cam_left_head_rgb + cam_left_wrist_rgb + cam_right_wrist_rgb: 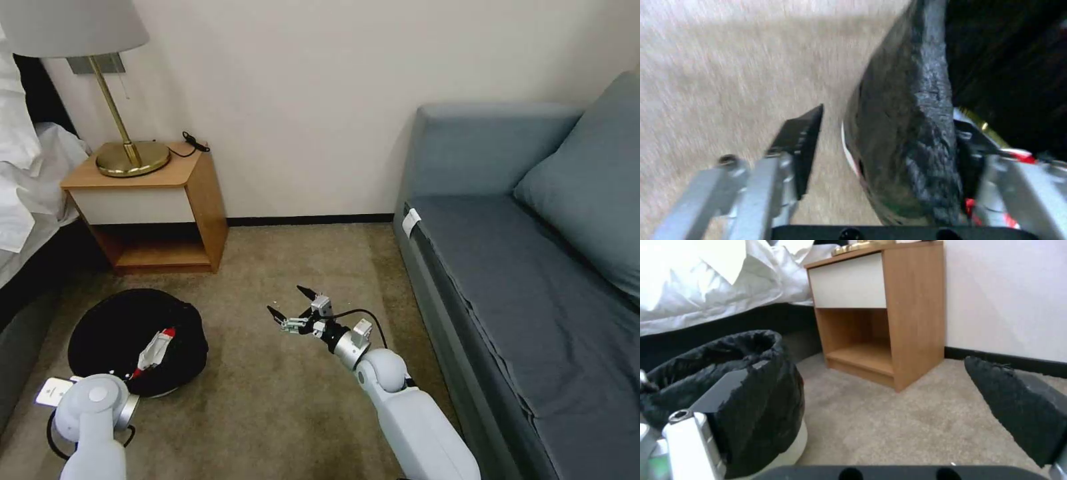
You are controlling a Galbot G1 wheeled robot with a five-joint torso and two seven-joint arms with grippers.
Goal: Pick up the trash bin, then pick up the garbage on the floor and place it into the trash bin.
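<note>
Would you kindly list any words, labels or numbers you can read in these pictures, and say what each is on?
None can be read.
Crumpled red-and-white wrapper inside the round white bin with black plastic liner: any print is too small to read.
Small white tag on the grey-blue sofa's edge: too small to read.

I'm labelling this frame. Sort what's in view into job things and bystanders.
Job:
- trash bin, black liner folded over its rim
- red-and-white wrapper inside the bin
- left gripper, one finger either side of the bin's rim
- right gripper, open over bare carpet

Lying about:
- nightstand
- brass lamp
- sofa
- bedding
</note>
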